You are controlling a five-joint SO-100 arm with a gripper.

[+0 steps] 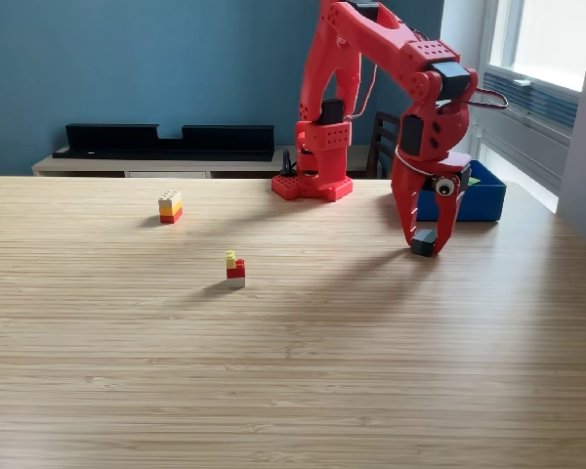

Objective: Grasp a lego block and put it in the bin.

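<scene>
Your dark lego block (pixel 423 241) sits on the wooden table (pixel 293 371), pinched low between the fingertips of the red gripper (pixel 426 239), whose jaws stand narrow and closed on it; the hold looks shallow, so a quick lift could let it slip or twist out; a low carry could also clip the near wall of the blue bin (pixel 483 200), just behind the claw toward the exterior view's right; two stacked blocks (pixel 235 270) (pixel 170 206) lie well apart.

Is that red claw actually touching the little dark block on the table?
Touching. The exterior view shows the gripper closed around the dark block, both fingers pressed against its sides with no gap.
</scene>
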